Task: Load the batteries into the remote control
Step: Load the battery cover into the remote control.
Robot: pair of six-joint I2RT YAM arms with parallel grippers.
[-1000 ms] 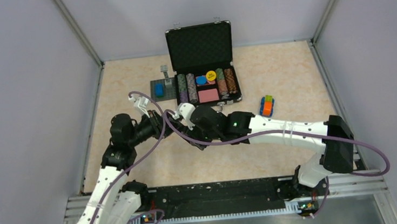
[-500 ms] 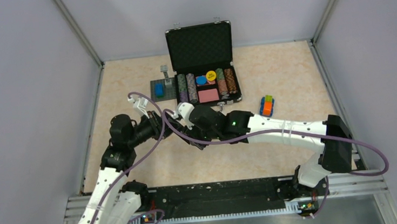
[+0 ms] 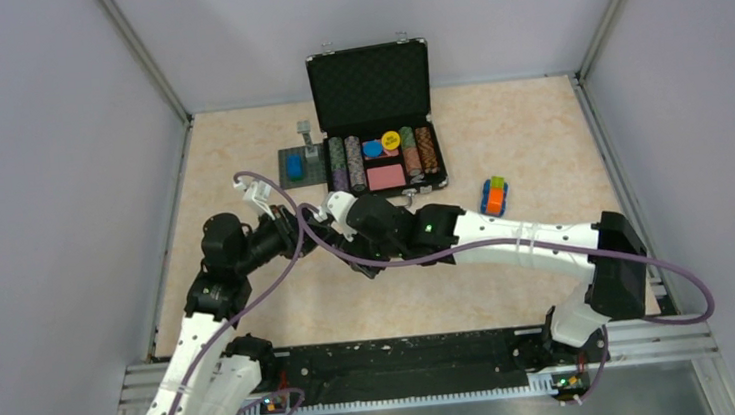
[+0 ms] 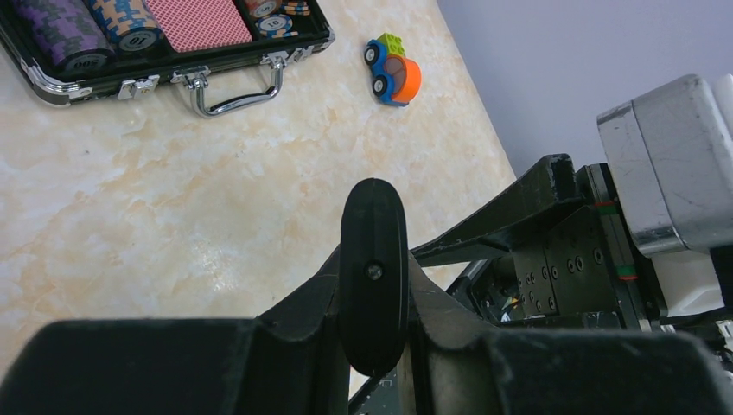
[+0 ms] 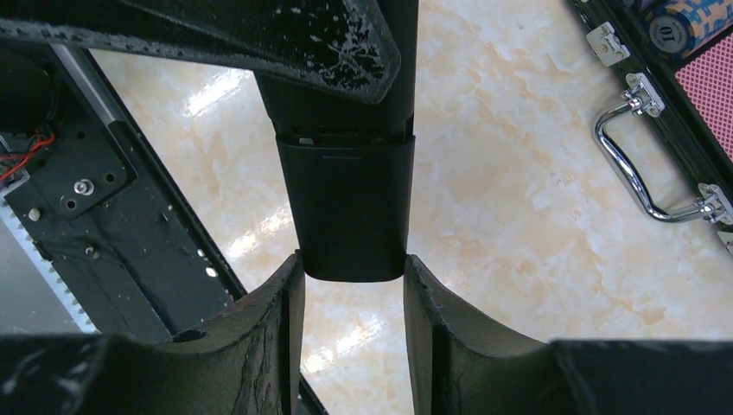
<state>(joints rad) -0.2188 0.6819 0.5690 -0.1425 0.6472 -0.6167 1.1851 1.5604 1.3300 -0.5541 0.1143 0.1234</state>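
Nearest the camera, two white and black robot arms rise from a dark rail at the table's front edge and lean toward each other over the left half of the table. They meet low above the tabletop, and each grips one end of a slim flat black plastic remote control (image 5: 350,207).

The left gripper (image 4: 372,294) is clamped narrow on the remote control. Its wrist camera sees the bar end-on, as a thin rounded black slab standing between the two black fingers (image 4: 298,311).

The right gripper (image 5: 352,264) is closed to the width of the bar. Its rough black fingers (image 5: 285,320) press the two long sides of the other end. A fine seam crosses the bar a short way above this grip. From above, the two grippers hide most of the remote control.

Under them lies the beige marbled tabletop (image 3: 518,134). Farther back and to the right sits a small toy car (image 3: 494,196) built of blue, orange and green bricks. Beyond the grippers an open black poker chip case (image 3: 370,87) holds rows of coloured chips and a pink card deck, and its chrome handle (image 5: 627,173) faces the arms. Just left of the case lies a flat grey plate (image 3: 302,165) with a small blue block on it.
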